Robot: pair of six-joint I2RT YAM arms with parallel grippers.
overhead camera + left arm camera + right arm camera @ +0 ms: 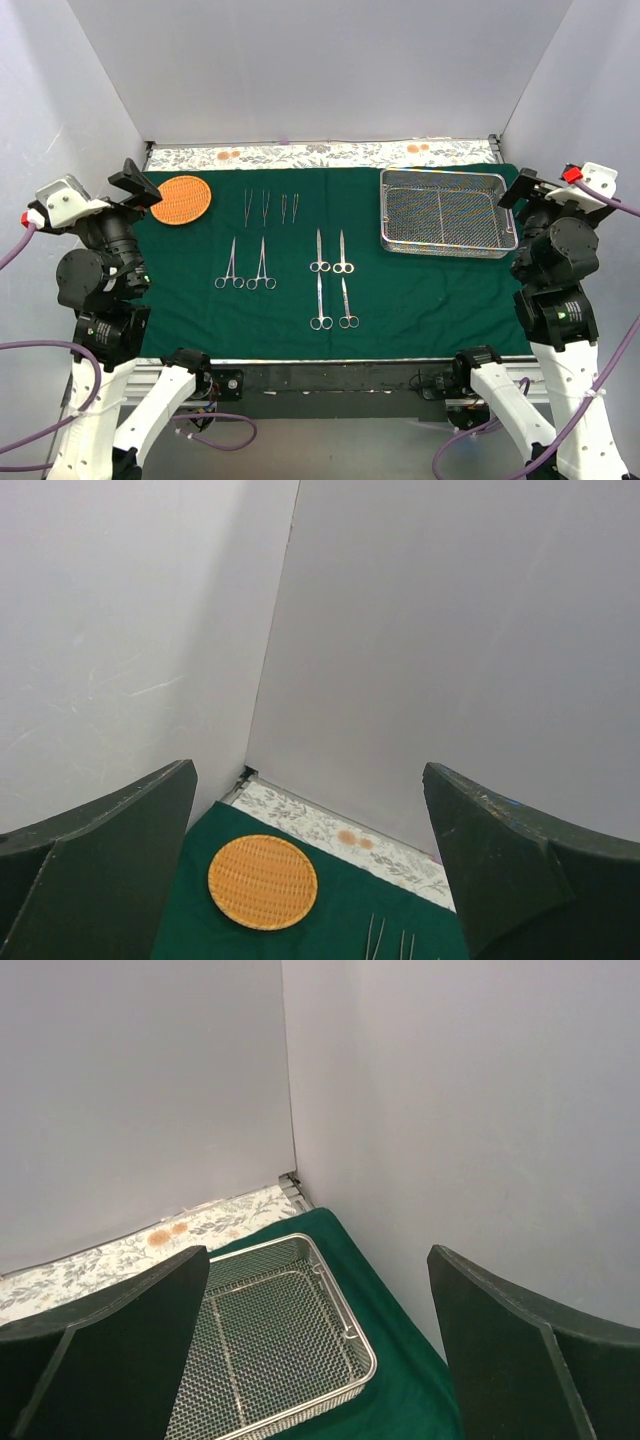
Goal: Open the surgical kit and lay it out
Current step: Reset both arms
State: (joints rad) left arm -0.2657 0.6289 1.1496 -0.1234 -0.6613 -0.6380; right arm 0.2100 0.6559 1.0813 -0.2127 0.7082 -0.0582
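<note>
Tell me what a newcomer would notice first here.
A spread-out dark green cloth carries steel scissors and clamps lined up in neat rows at its middle. An empty wire tray sits at the far right, a round orange basket at the far left.

The table is seen bare only as a floral-patterned strip along the far edge of the dark green cloth, which is spread flat over the rest of it. A round orange woven basket is laid at the cloth's far left corner, and a wire-mesh tray is set at its far right corner. Four slim tweezers are lined up at the cloth's far middle. Two ring-handled forceps are placed left of its centre, and four scissors are arranged in two rows at its centre.
</note>
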